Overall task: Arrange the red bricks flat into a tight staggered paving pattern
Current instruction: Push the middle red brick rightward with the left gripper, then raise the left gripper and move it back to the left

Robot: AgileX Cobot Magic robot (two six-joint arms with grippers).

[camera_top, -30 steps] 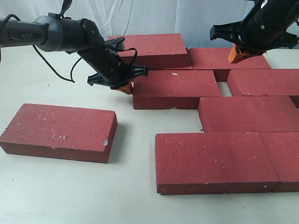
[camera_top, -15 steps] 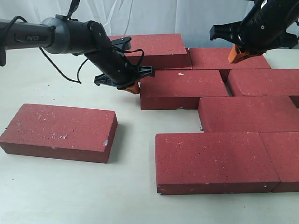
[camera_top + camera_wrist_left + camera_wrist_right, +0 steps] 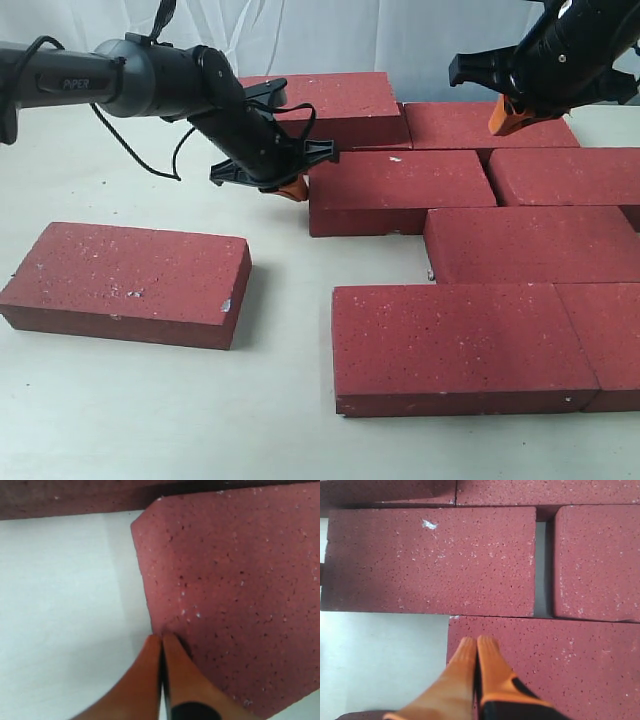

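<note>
Several red bricks lie flat in staggered rows on the right of the exterior view. My left gripper (image 3: pixel 292 188) is shut, empty, with its orange tips (image 3: pixel 161 639) pressed against the left end of the second-row brick (image 3: pixel 400 190) (image 3: pixel 235 595). A narrow gap (image 3: pixel 542 565) separates that brick (image 3: pixel 430 560) from its right neighbour (image 3: pixel 570 175) (image 3: pixel 597 560). My right gripper (image 3: pixel 508 115) is shut and empty, held in the air above the back right brick (image 3: pixel 480 125); its tips (image 3: pixel 477 641) show over the third-row brick (image 3: pixel 530 240) (image 3: pixel 560 665). One brick (image 3: pixel 125 280) lies apart at the front left.
The back left brick (image 3: pixel 330 105) (image 3: pixel 100 497) lies just behind my left gripper. Two front-row bricks (image 3: pixel 460 345) (image 3: pixel 610 340) lie end to end at the near right. A black cable (image 3: pixel 130 150) hangs from the left arm over the white table (image 3: pixel 150 400).
My left gripper has moved right, pushing the second-row brick toward its right neighbour, and the gap between them has narrowed. The right arm has not moved.
</note>
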